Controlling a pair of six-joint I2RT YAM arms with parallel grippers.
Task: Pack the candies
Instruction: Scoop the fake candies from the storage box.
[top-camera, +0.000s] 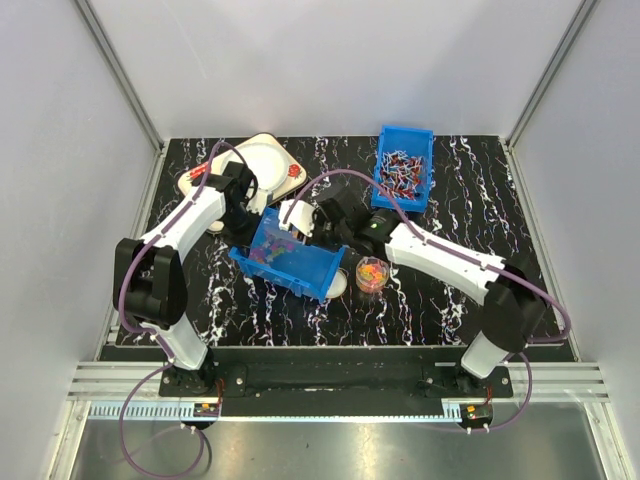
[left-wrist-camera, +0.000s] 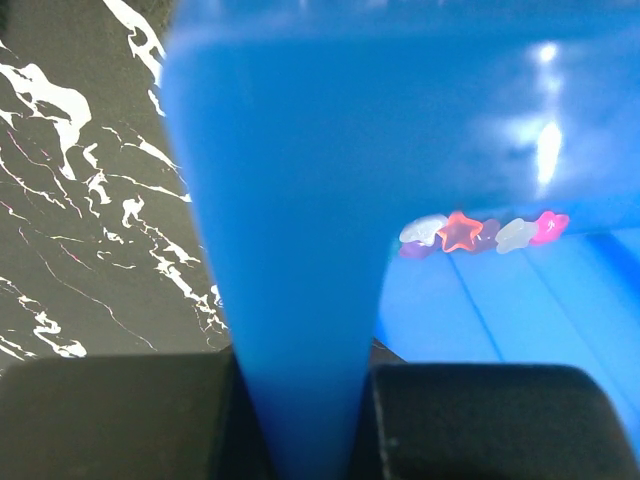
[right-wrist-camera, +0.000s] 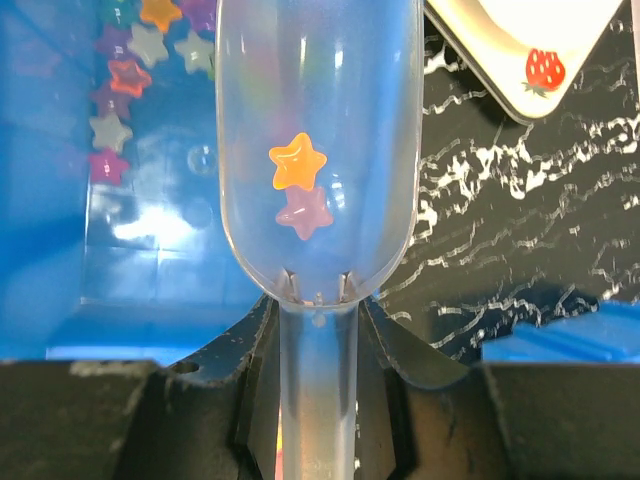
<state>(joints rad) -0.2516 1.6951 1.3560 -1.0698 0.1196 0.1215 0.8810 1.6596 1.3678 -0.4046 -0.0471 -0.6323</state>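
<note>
My left gripper (top-camera: 248, 228) (left-wrist-camera: 305, 420) is shut on the wall of a blue bin (top-camera: 290, 260) (left-wrist-camera: 300, 200) and holds it tilted. Small star-shaped candies (top-camera: 268, 246) (left-wrist-camera: 460, 232) in pink, orange, white and purple lie inside, gathered at one edge. Shut on the handle of a clear plastic scoop (top-camera: 297, 215) (right-wrist-camera: 318, 120), my right gripper (top-camera: 325, 222) (right-wrist-camera: 318, 370) holds it at the bin's far side. In the scoop lie an orange and a purple candy (right-wrist-camera: 298, 162). More candies (right-wrist-camera: 125, 75) show in the bin to its left. A small clear cup (top-camera: 372, 272) holding candies stands right of the bin.
At the back right stands a second blue bin (top-camera: 403, 168) holding red-white wrapped sweets. A white tray (top-camera: 255, 165) (right-wrist-camera: 530, 40) with strawberry prints lies at the back left. A round white lid (top-camera: 337, 284) rests between the tilted bin and the cup.
</note>
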